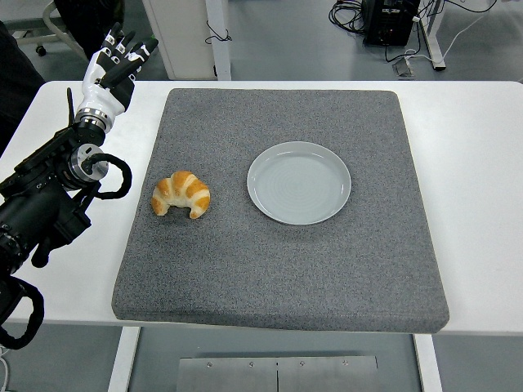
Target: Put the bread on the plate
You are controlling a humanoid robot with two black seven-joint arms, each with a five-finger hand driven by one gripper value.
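A golden croissant lies on the grey mat, left of centre. A pale grey plate sits on the mat at its middle, to the right of the croissant, with nothing on it. My left hand is raised over the table's far left corner, well behind and left of the croissant, its fingers extended and holding nothing. The black left arm stretches along the left edge. The right arm is out of view.
The mat covers most of the white table. White table legs and cables with a black box stand on the floor beyond the far edge.
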